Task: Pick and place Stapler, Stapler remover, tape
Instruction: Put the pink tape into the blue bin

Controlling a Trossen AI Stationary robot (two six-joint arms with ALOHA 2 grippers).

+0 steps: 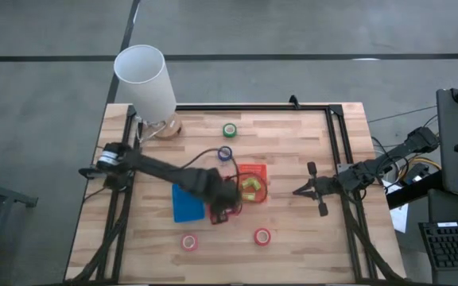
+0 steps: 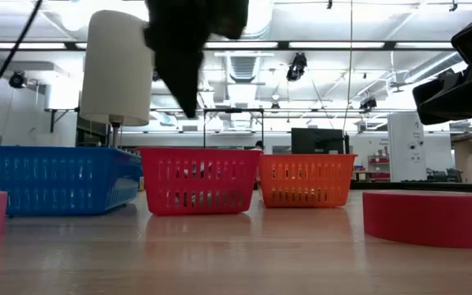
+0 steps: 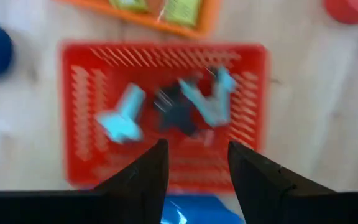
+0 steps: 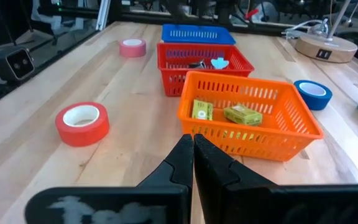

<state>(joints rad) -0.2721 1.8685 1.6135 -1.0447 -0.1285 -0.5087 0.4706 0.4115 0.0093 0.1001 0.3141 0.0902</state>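
Now the tape rolls lie scattered on the counter: a green tape roll near the far edge, a blue tape roll just beside the orange basket, a red tape roll and a pink tape roll near the front edge. Inside the red basket lie pale blue and dark objects, too blurred to name. The left gripper hangs above this basket with fingers apart and nothing between them. A blue basket stands just beside it. The right gripper is clenched and empty, hovering well apart at the right side. A white lamp stands at the far left corner.
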